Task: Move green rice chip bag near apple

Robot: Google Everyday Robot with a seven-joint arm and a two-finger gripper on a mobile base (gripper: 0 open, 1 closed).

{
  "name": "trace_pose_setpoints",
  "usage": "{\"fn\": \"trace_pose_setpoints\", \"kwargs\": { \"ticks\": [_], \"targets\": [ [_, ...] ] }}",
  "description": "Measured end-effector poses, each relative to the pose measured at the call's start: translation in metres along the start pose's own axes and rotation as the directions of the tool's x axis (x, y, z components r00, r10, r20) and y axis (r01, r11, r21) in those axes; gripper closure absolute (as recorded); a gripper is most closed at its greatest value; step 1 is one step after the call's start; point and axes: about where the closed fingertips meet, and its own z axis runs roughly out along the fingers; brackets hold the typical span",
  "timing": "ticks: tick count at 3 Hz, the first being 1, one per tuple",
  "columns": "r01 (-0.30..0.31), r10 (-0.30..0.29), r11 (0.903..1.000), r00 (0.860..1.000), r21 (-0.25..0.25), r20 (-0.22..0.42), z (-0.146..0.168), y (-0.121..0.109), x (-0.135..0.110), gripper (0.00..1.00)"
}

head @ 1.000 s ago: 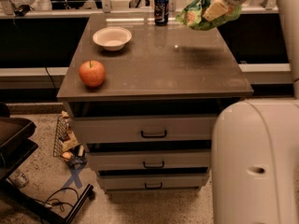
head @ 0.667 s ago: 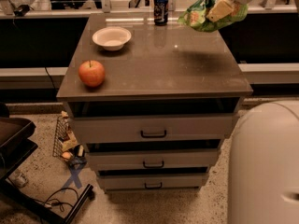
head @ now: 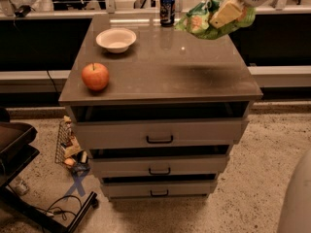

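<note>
The green rice chip bag point(head: 204, 22), crumpled bright green with white and orange print, hangs in the air over the cabinet top's far right. My gripper point(head: 224, 14) comes in from the upper right and is shut on the bag, with a yellowish finger point(head: 222, 16) pressed across it. The bag's shadow falls on the cabinet top point(head: 194, 76) below. The apple point(head: 95, 76), red-orange with a short stem, sits near the front left corner, far to the left of the bag.
A white shallow bowl point(head: 116, 39) sits at the back left of the top. A dark blue soda can point(head: 167, 9) stands at the back centre, just left of the bag. The cabinet has three drawers point(head: 159, 139). Clutter and cables lie on the floor at left.
The gripper with the bag has shifted slightly left and nearer over the cabinet top. The robot body at the lower right has moved mostly out of view.
</note>
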Motion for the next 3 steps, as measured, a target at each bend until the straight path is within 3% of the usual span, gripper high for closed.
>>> {"fn": "trace_pose_setpoints", "kwargs": {
  "ticks": [1, 2, 3],
  "targets": [
    [-0.010, 0.010, 0.9999, 1.000, -0.010, -0.009, 0.013, 0.006, 0.000, 1.00],
    [-0.043, 0.043, 0.9988, 0.999, -0.024, -0.017, 0.047, 0.028, -0.003, 1.00],
    [-0.112, 0.112, 0.9935, 0.994, -0.015, -0.006, 0.084, 0.055, -0.002, 1.00]
  ]
}}
